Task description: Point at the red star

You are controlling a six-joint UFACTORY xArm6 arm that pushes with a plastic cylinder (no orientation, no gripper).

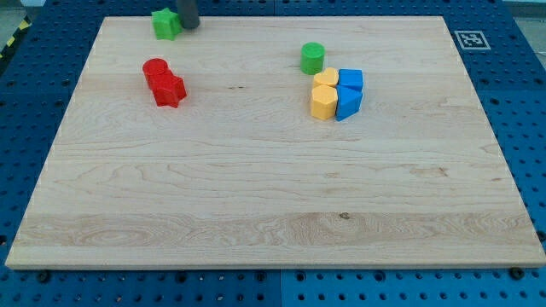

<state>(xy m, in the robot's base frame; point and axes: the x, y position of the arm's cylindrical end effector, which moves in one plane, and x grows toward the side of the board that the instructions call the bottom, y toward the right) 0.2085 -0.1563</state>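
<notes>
The red star (170, 90) lies on the wooden board (273, 170) at the view's upper left, touching a red cylinder (155, 72) just above and left of it. My tip (188, 24) is at the view's top, right beside a green star-like block (165, 23) on its right side. The tip stands well above the red star in the view, apart from it.
A green cylinder (313, 58) stands right of centre near the top. Just below it sit a yellow heart (325, 80), a yellow hexagon (322, 102) and two blue blocks (350, 80) (348, 103) in a tight cluster.
</notes>
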